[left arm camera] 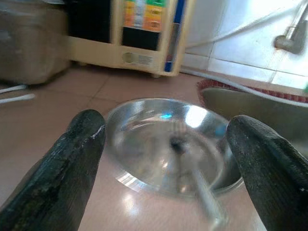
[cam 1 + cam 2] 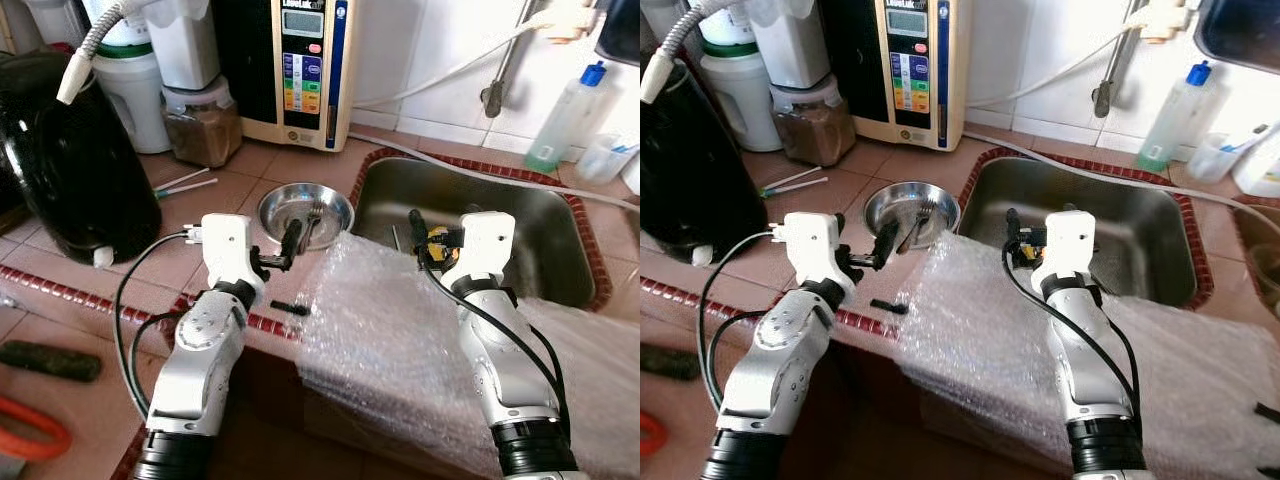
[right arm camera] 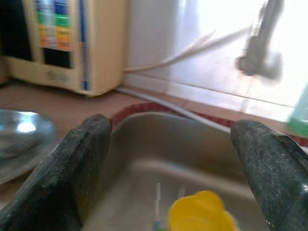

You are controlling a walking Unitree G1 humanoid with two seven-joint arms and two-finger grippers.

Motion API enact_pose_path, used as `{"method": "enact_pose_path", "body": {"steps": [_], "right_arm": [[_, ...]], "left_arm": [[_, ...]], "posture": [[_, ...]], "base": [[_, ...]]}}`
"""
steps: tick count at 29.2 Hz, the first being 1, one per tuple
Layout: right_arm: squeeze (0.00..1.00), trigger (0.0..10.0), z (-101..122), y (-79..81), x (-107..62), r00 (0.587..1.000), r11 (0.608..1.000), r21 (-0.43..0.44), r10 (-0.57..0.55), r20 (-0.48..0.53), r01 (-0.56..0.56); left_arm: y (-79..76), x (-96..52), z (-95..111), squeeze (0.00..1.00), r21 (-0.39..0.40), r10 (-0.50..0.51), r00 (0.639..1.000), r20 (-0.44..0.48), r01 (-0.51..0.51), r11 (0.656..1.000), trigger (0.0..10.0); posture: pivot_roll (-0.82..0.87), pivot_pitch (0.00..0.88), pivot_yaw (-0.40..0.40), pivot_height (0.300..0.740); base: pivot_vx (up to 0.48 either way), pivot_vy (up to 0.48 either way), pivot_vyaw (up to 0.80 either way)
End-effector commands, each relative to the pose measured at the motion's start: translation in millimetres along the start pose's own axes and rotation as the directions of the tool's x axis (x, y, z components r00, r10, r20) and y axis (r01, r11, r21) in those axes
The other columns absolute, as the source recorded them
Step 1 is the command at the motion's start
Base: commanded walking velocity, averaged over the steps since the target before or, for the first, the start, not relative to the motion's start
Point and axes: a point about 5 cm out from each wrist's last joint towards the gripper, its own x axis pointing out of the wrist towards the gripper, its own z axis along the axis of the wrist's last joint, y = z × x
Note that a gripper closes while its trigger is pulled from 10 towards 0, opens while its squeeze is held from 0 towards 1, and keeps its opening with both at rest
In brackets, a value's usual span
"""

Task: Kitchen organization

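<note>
On the tiled counter, far left: black appliance, big and dark, white hose hanging over it.
Behind it: white jug, jar with brown contents, cream water unit with coloured buttons against the wall.
Counter, left of centre: two white sticks lying flat.
Left gripper: fingers spread wide, empty, hovering at the near edge of the steel bowl.
Steel bowl: shallow, round, on the counter just left of the sink; fork lying in it, handle pointing near.
Counter edge: small black piece on the red trim, near the left wrist.
Bubble wrap: draped over the near counter edge, between and under the arms.
Right gripper: fingers spread wide, empty, over the near left part of the sink.
Sink: steel, right of bowl; yellow object in it below the right gripper, too blurred to identify.
Far right: clear bottle with blue cap by the wall, tap pipe above the sink.
</note>
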Motion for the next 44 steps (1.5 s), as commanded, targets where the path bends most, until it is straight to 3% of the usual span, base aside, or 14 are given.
{"method": "enact_pose_path", "body": {"steps": [1, 23, 44], "right_arm": [[0.0, 10.0, -0.2, -8.4, 0.2, 1.0, 1.0, -0.015, -0.022, -0.008, 0.022], [0.0, 10.0, -2.3, -9.3, -1.1, 0.999, 0.999, -0.017, -0.029, -0.019, 0.029], [0.0, 10.0, -4.2, -10.2, -1.0, 0.999, 0.999, -0.022, -0.036, -0.028, 0.035]], "left_arm": [[-10.4, 1.2, 3.2, 0.0, -0.007, -0.039, 0.999, 0.013, 0.039, 0.999, 10.0], [-15.1, -0.4, -0.7, 0.0, -0.037, -0.066, 0.998, -0.004, 0.066, 0.997, 10.0], [-13.9, -0.5, -4.3, 0.0, -0.034, -0.065, 0.997, -0.035, 0.064, 0.997, 10.0]], "posture": [[0.05, 0.0, -0.03, 0.74], [0.05, 0.0, -0.029, 0.74], [0.05, 0.0, -0.026, 0.74]], "base": [[0.296, 0.0, 0.0], [0.036, 0.0, 0.0], [0.0, -0.366, 0.0]]}}
